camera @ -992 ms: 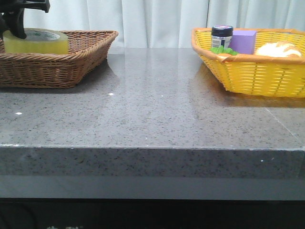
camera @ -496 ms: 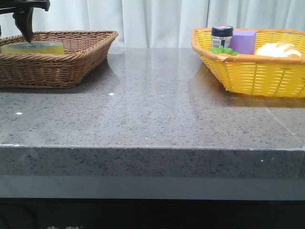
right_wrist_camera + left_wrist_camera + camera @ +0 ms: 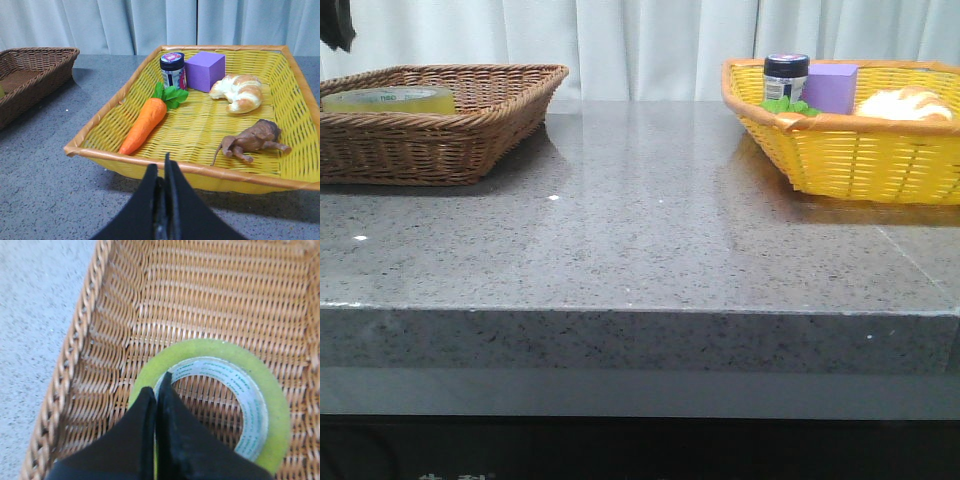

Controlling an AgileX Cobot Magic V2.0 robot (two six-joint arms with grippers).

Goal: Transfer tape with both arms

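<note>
The tape point(image 3: 390, 99), a yellow roll with a white core printed in green, lies flat in the brown wicker basket point(image 3: 510, 105) at the far left. In the left wrist view the tape point(image 3: 270, 400) rests on the basket floor point(image 3: 80, 355). My left gripper point(image 3: 157, 386) is shut and empty, hovering above the roll's near rim. In the front view only a black bit of it point(image 3: 335, 25) shows at the top left corner. My right gripper point(image 3: 162, 162) is shut and empty over the table, just in front of the yellow basket point(image 3: 200, 170).
The yellow basket point(image 3: 860, 160) at the far right holds a carrot point(image 3: 145, 122), a dark jar point(image 3: 172, 70), a purple cube point(image 3: 205, 71), a croissant point(image 3: 237, 91) and a brown toy animal point(image 3: 255, 138). Grey stone tabletop lies between the baskets.
The tape went from held above the brown basket to lying flat in it. My left gripper let go of it, rose toward the top left and shut.
</note>
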